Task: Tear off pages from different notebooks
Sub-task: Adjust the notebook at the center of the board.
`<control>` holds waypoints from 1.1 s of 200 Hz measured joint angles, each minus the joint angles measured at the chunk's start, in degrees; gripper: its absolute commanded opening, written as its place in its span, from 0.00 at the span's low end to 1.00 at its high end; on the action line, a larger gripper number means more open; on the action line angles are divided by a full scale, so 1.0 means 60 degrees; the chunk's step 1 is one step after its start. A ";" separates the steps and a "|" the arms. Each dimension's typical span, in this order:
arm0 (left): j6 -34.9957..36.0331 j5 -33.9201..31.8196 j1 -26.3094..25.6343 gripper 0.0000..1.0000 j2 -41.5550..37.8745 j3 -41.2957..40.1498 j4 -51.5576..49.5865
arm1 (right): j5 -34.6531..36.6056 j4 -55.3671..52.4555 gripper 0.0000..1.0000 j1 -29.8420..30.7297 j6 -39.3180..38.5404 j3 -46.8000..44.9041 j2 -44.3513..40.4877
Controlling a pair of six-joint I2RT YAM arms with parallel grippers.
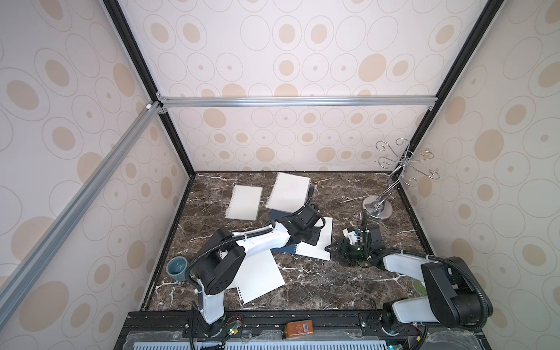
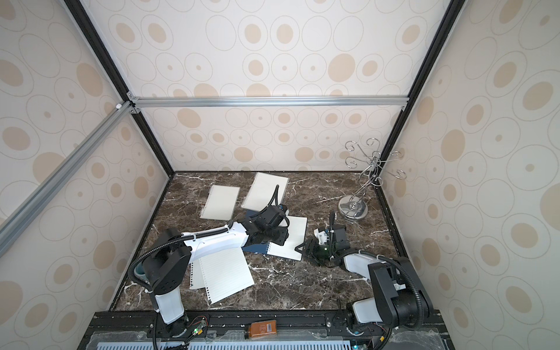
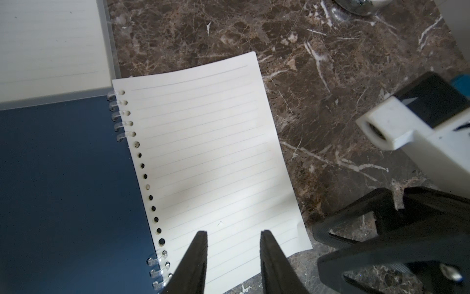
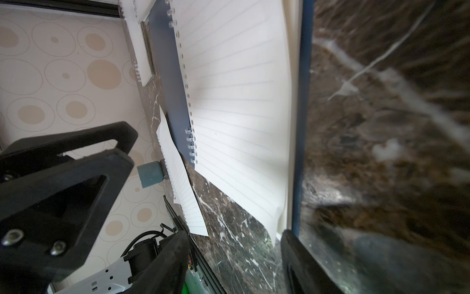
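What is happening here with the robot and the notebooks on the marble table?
The robot is tearing a lined white page out of the open dark-blue spiral notebook. The page's middle holes are free; only the wire coils at both ends hold it. The left gripper is open above the page, the right gripper open at its outer corner. Two loose lined sheets lie nearer the front of the brown marble table.

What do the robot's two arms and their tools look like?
Both the left arm and right arm have white shell links between bulky black joints, with black ribbed cable hoses looping alongside. The left tool and right tool each end in two black tapering fingers with triangular cut-outs.
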 measured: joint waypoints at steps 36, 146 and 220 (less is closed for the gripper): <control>-0.0004 0.0036 0.0000 0.36 0.0000 -0.0029 0.0004 | -0.0011 0.0120 0.60 0.0007 0.0000 0.0004 0.0080; -0.0011 0.0138 0.0000 0.35 0.0000 -0.0193 0.0018 | -0.0018 0.0426 0.60 0.0106 0.0015 0.0004 0.0277; -0.0069 0.0102 0.0135 0.35 -0.0004 -0.0229 -0.0011 | -0.0153 0.0772 0.61 0.0113 0.0062 0.0058 0.0674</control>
